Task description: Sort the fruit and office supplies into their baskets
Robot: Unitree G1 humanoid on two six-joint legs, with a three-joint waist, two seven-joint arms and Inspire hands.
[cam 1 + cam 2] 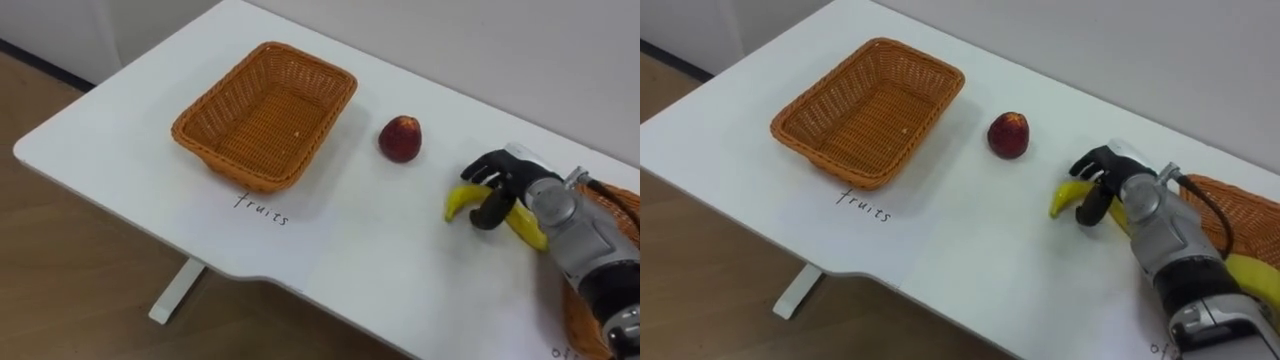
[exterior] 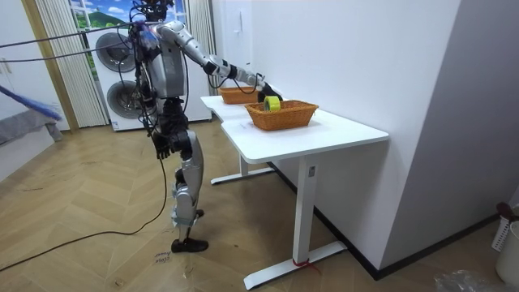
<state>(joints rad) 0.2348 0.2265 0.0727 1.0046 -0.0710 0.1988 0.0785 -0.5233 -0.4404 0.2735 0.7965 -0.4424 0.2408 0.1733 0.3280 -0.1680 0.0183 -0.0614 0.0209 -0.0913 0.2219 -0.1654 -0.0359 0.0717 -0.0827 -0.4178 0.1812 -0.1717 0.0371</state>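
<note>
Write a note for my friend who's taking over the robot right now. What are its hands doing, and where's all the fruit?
Right hand: fingers curled round the banana, right of the red fruit.
Left hand: hangs at the robot's side.
Fruit basket: empty. The red fruit lies on the table between it and the banana.
Other basket: holds a yellow-green roll.
Done: no fruit sorted yet.
Left: banana, then red fruit, into the fruit basket.
</note>
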